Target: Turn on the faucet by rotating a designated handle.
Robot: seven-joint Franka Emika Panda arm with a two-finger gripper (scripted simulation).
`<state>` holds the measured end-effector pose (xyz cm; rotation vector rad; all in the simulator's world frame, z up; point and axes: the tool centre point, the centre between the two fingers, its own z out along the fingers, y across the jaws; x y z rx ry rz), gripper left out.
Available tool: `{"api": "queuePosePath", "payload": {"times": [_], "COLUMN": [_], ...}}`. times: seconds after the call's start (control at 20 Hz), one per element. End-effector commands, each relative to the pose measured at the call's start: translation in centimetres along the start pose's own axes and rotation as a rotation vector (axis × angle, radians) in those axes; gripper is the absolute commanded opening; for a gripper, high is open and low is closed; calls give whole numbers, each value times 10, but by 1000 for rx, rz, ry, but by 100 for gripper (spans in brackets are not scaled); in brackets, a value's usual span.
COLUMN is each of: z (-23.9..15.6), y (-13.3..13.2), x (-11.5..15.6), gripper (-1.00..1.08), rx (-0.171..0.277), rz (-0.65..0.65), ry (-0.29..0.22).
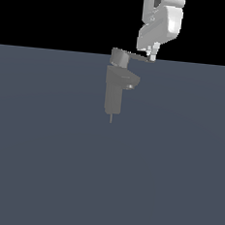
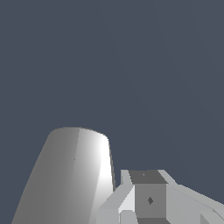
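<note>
Claw (image 1: 150, 56) of the white arm hangs at the far tip of the handle (image 1: 134, 57), touching or just beside it; whether its jaws are parted or closed cannot be told. That lever tops the grey faucet (image 1: 114, 92), which stands upright on the dark desk (image 1: 41, 166), its stubby spout (image 1: 131, 81) pointing toward the exterior view's right.

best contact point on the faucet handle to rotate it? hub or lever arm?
Take the handle by its thin flat arm, near the free tip at the exterior view's right, coming down from above. The hub sits over the faucet column, so the tip probably gives the most leverage, and the flat bar suits the fingers. The gripper is already at that tip; whether it has closed is unclear.
</note>
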<state>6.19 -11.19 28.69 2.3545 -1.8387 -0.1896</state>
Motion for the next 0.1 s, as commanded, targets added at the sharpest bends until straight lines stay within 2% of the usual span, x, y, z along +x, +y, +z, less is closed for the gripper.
{"api": "queuePosePath", "payload": {"times": [0.0,0.05], "z": [3,3], "y": [-1,-1], "x": [16,16], "gripper": [-100,-100], "rx": [-3,-3], "rz": [17,17], "ry": [2,2]}}
